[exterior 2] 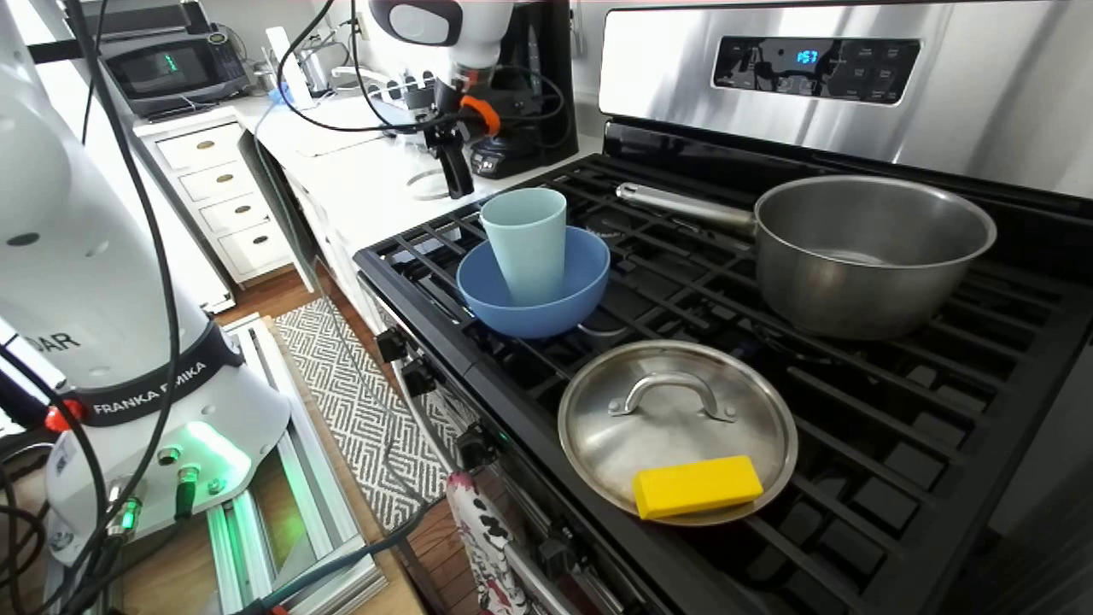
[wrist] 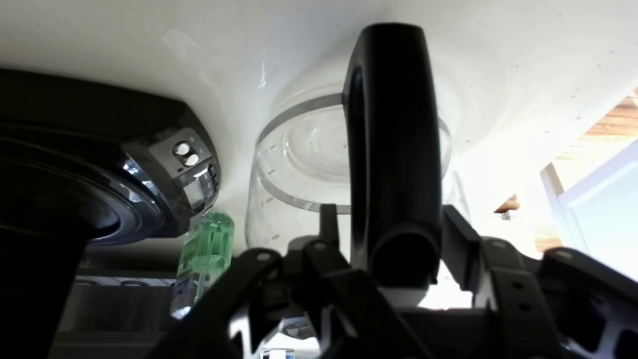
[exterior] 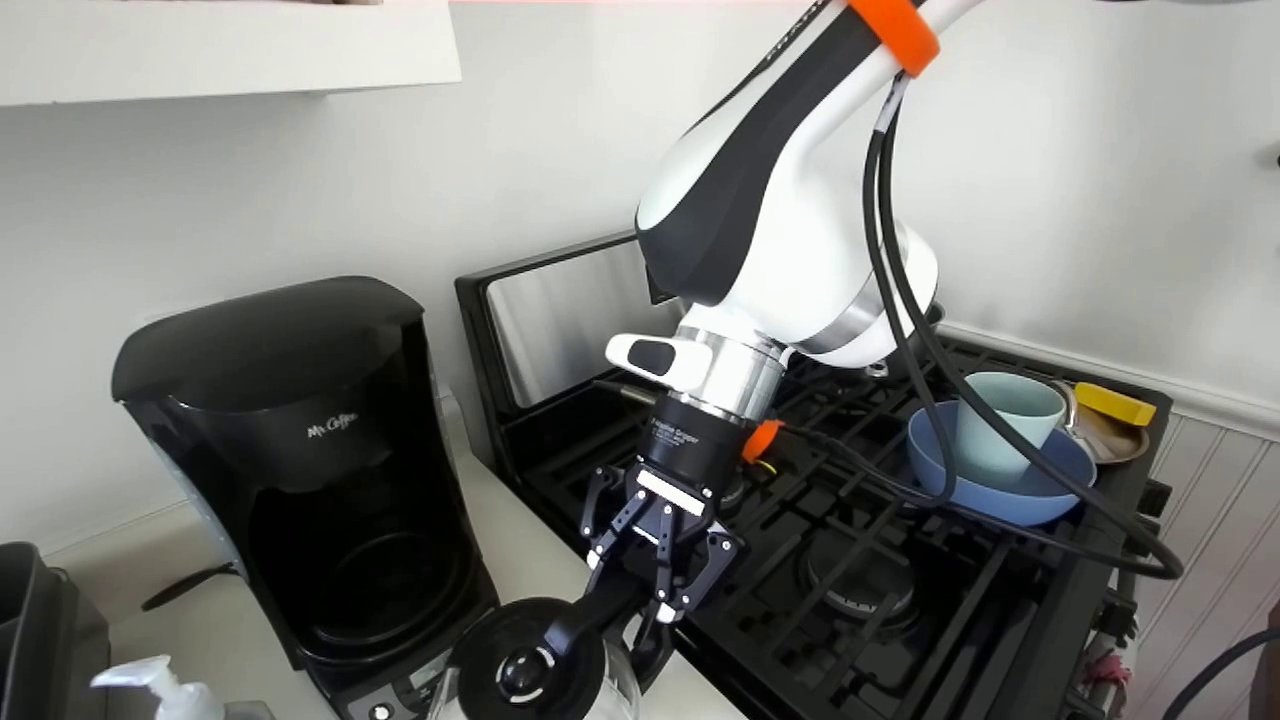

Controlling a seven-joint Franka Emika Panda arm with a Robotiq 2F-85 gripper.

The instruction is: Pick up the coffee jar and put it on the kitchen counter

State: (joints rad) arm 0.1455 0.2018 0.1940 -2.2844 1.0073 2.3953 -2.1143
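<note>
Coffee jar [exterior: 528, 655] sits on counter [wrist: 234, 40], I reckon. Claw [wrist: 389, 227] straddles handle [wrist: 401, 149], fingers [wrist: 329, 227] parted, pinch now over: likely easier hold than round glass [wrist: 284, 227].

hand [wrist: 389, 234]: parted around coffee jar [wrist: 309, 172] handle [wrist: 403, 149] | coffee maker [wrist: 164, 174]: near

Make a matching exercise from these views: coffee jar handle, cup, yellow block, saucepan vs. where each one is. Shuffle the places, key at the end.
Things
1. coffee jar handle
2. pale green cup
3. yellow block
4. saucepan

Places
A. on the steel lid
B. between the fingers
C. directly on the stove top
D. inside the blue bowl

Pairs: 1-B, 2-D, 3-A, 4-C
</note>
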